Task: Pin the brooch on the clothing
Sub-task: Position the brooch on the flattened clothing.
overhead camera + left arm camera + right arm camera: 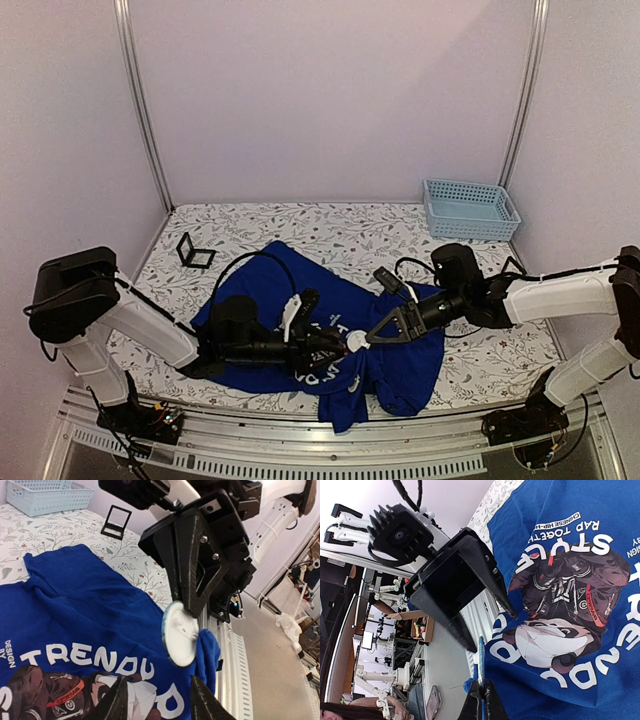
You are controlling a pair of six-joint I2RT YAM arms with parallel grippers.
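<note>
While clamped shut, right end effector (186, 613) pinches brooch (179, 639).

Bright even diffuse light; faint soft shadows; T-shirt (570, 595) print sharp in wrist views.

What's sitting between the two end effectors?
The white brooch, pinched by the right end effector, ahead of the left end effector. Left wrist view shows it.

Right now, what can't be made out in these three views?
- Brooch pin: left wrist view, right jaws cover the top; pierced cloth or not, cannot tell.
- Brooch face: edge-on in right wrist view, too small in top view.
- Shirt lettering: cut off by frame edges in both wrist views, too small from above.
- Black stand: too small to identify.
</note>
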